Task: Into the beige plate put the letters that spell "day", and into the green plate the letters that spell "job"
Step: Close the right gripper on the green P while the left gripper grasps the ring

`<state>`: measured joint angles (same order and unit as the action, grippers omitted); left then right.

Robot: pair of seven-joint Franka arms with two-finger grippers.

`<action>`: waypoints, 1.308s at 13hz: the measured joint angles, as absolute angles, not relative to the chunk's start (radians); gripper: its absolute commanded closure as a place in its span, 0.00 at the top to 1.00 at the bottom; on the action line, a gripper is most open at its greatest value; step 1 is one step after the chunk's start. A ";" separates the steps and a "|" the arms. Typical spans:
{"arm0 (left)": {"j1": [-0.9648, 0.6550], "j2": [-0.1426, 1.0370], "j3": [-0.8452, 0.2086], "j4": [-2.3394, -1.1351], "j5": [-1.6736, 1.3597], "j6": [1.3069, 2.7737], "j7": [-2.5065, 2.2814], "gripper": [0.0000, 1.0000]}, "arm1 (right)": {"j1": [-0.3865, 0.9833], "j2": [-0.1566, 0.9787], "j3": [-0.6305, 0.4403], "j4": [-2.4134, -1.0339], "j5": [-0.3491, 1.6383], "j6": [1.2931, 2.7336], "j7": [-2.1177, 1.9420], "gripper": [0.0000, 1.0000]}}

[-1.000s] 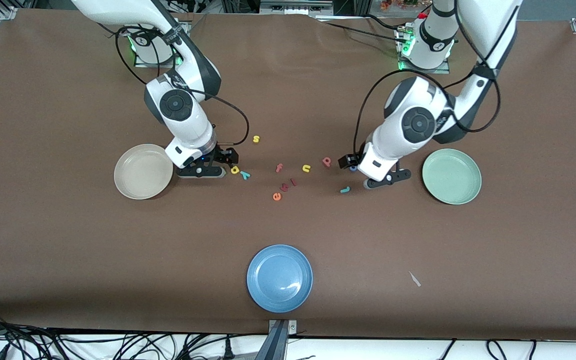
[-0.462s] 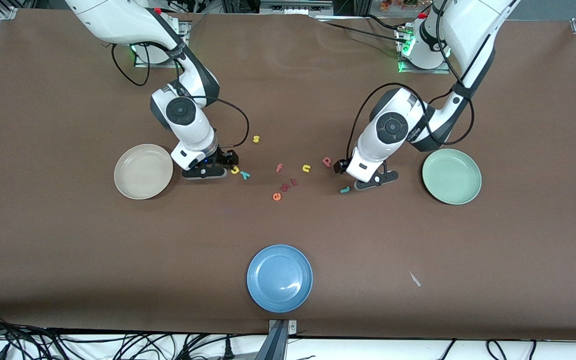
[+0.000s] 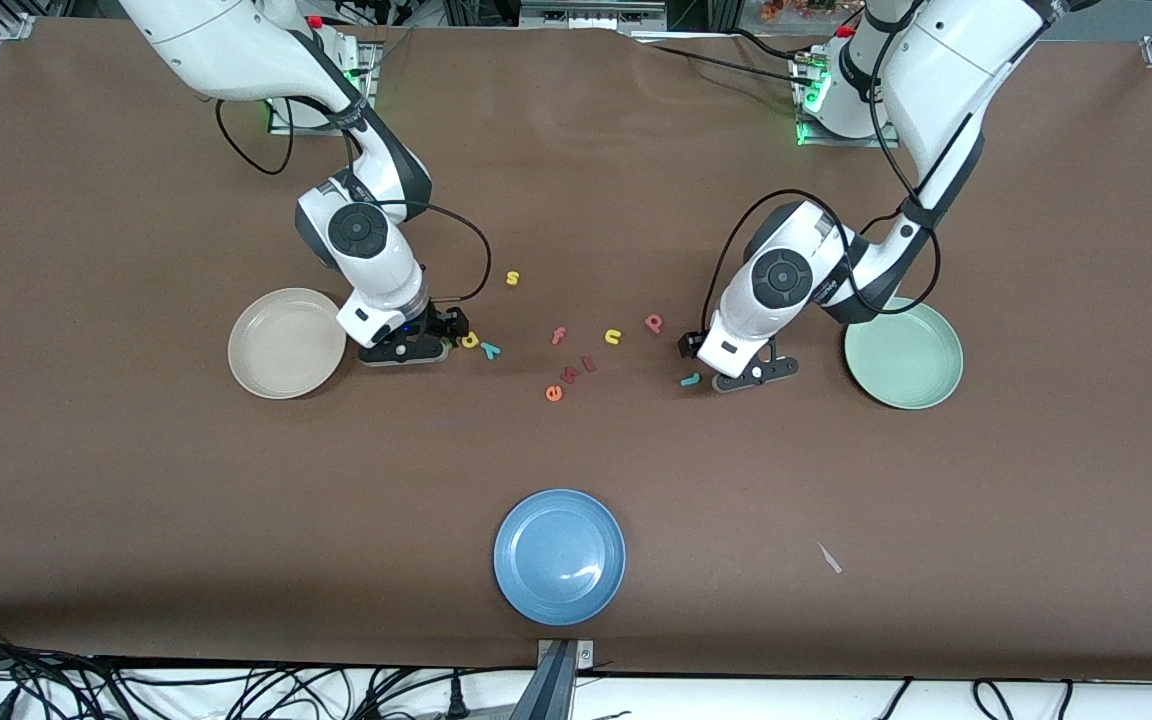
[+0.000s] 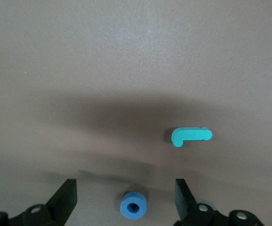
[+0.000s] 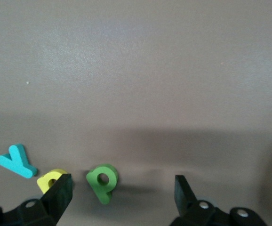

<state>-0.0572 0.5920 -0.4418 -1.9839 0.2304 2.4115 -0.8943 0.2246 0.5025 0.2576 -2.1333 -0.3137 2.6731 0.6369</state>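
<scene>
My left hand [image 4: 126,200] was low on the desk [image 3: 576,180], its fingers spread around the blue o [image 4: 134,205], with the teal j [image 4: 191,136] lying near. My right hand [image 5: 119,195] was spread around the green d [image 5: 102,181], close beside the beige plate [image 3: 286,343]. The yellow a [image 5: 51,179] touched one finger [image 5: 58,195], so closing could push it away. Both plates were empty, the green plate [image 3: 903,353] too.

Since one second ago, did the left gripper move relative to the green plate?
Yes. The left gripper shifted away from the green plate, toward the teal j.
</scene>
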 measured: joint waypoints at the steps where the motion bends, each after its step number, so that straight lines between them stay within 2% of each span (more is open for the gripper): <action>1: -0.058 0.599 -0.443 -1.984 0.231 2.412 -0.894 0.73 | 0.225 0.512 0.258 -2.133 -0.315 2.681 0.637 0.94; 4: -0.064 0.615 -0.445 -1.984 0.231 2.412 -0.894 0.60 | 0.225 0.526 0.258 -2.133 -0.321 2.696 0.637 0.83; 8: -0.066 0.619 -0.448 -1.981 0.231 2.415 -0.894 0.55 | 0.224 0.530 0.257 -2.132 -0.332 2.704 0.637 0.62; 10: -0.066 0.619 -0.448 -1.980 0.231 2.414 -0.894 0.52 | 0.225 0.529 0.257 -2.132 -0.336 2.706 0.637 0.49; 12: -0.066 0.619 -0.450 -1.979 0.231 2.409 -0.894 0.51 | 0.225 0.527 0.260 -2.131 -0.336 2.710 0.637 0.45; 15: -0.066 0.619 -0.451 -1.976 0.231 2.401 -0.894 0.31 | 0.225 0.527 0.260 -2.130 -0.336 2.712 0.637 0.43; 17: -0.066 0.618 -0.456 -1.970 0.231 2.385 -0.894 0.23 | 0.225 0.527 0.261 -2.130 -0.336 2.712 0.637 0.36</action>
<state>-0.0658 0.6184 -0.4561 -1.9702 0.2308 2.3855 -0.8943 0.2249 0.5271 0.2607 -2.1304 -0.3364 2.7125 0.6369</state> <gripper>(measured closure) 0.692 0.568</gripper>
